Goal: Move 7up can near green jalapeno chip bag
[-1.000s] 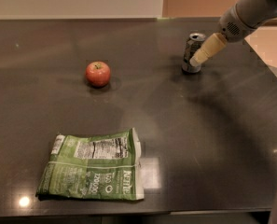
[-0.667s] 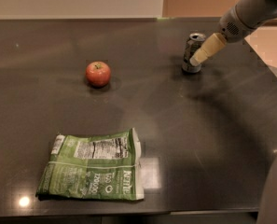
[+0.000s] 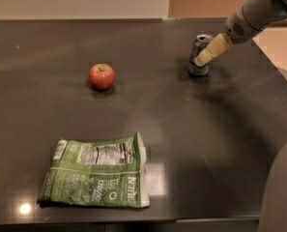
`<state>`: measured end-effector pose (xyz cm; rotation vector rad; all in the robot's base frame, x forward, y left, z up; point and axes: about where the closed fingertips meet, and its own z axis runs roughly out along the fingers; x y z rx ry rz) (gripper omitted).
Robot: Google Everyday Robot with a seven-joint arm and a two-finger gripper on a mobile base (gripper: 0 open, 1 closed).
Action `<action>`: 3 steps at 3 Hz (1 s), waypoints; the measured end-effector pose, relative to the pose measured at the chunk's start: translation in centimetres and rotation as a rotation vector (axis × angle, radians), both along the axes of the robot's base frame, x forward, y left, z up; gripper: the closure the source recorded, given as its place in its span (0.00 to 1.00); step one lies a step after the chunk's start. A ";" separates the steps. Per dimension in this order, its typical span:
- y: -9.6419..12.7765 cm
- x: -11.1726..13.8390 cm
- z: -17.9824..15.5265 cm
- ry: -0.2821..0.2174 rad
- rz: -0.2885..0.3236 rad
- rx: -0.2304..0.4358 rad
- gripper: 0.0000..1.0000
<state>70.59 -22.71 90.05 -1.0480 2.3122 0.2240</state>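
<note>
Gripper [image 3: 204,58] at 7up can [image 3: 199,70]; cannot tell whether it holds. Secure grip mid-can, lift clear of tabletop [image 3: 191,129], carry to green jalapeno chip bag [image 3: 97,173].

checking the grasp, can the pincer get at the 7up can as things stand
Probably yes: the pincer is right at the 7up can, nothing stands between them, and the apple and green jalapeno chip bag lie well away.

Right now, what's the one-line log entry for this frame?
gripper: at 7up can, back right | 7up can: upright, far from bag | green jalapeno chip bag: flat, front left | apple: left of can
</note>
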 end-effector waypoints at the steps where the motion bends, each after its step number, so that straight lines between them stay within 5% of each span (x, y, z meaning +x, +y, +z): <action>1: 0.2 0.4 0.0 -0.011 -0.001 0.011 0.00; 2: 0.3 0.6 0.0 -0.014 -0.001 0.014 0.01; 3: 0.6 0.8 -0.1 -0.015 0.007 0.023 0.18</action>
